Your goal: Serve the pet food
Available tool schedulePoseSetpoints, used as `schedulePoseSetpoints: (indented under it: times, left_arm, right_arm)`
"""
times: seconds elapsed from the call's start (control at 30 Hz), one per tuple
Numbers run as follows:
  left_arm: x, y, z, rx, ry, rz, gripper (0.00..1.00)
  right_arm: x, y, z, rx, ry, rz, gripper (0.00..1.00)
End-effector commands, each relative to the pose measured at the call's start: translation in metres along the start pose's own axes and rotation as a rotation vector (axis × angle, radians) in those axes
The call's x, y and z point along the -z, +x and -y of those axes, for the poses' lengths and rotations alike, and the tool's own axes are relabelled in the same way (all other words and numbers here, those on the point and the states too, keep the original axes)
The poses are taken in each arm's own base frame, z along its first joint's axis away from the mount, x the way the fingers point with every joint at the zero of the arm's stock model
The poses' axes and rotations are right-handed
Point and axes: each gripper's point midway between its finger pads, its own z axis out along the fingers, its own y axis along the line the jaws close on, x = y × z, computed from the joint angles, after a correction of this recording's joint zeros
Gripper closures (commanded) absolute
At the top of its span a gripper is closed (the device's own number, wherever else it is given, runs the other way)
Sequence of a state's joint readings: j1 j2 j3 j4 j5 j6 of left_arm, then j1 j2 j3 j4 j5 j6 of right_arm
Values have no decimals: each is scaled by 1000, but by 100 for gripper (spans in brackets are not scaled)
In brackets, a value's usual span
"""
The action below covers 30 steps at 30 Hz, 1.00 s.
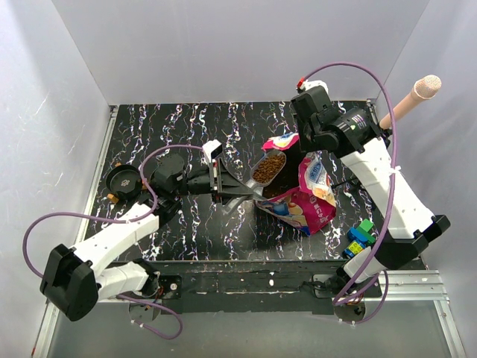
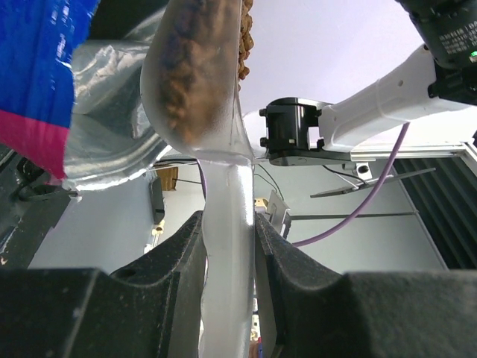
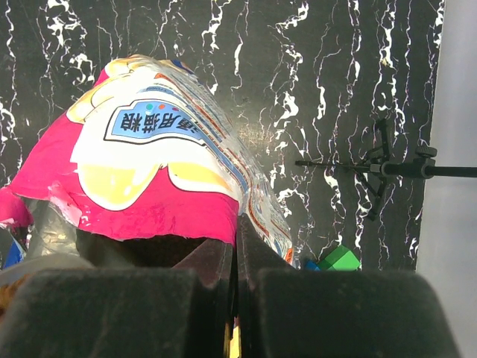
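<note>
Black table (image 1: 194,231) veined in white, with pale walls on three sides. I list the items from my hands outward.

1. the left gripper (image 2: 227,231): jaws clamped on the flat handle of a clear plastic scoop (image 2: 197,97), with the bowl end out ahead.
2. the kibble (image 1: 269,168): heaped in the scoop, held in the air at the bag's mouth. It is small dry brown pellets, a grainy mass piled to the rim, and a few show over the edge in the left wrist view.
3. the right gripper (image 3: 237,257): fingers pinched together on the upper lip of the bag (image 3: 149,171), propping it open.
4. the bag: glossy magenta, white and blue film, silver inside, slumped on the table.
5. the small black dish (image 1: 123,180): far left, well apart from the scoop. I judge it the serving target.
6. the toy blocks (image 1: 359,237): beside the right arm, not needed.

Handling note: I judge the carry to be the step in hand. I would hold the scoop level, travel slowly, and roll the wrist only once the bowl is over the dish, since a full load spills easily.
</note>
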State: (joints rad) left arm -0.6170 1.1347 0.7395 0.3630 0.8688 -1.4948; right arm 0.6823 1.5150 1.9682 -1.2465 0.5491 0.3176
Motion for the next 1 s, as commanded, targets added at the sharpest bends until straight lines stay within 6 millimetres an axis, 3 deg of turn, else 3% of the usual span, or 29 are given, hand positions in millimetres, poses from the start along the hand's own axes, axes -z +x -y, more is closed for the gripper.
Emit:
schedulePoseSetpoints:
  times: [0.0, 0.3, 0.5, 0.7, 0.83, 0.97]
  left_arm:
    - [11, 6, 44, -104, 84, 23, 100]
    - [21, -12, 81, -122, 134, 129, 100]
    - [34, -66, 91, -123, 81, 335, 100]
    - [47, -127, 80, -128, 22, 523, 100]
    - [70, -167, 62, -127, -4, 640, 100]
    - [99, -194, 43, -124, -40, 729, 100]
  right_arm:
    - [46, -79, 18, -232, -15, 334, 99]
    - [42, -62, 21, -211, -6, 296, 99]
    - [43, -52, 18, -204, -36, 279, 99]
    - [47, -52, 15, -206, -65, 276, 99]
    - [55, -53, 13, -212, -97, 287, 99]
    - [61, -44, 6, -208, -135, 269, 99]
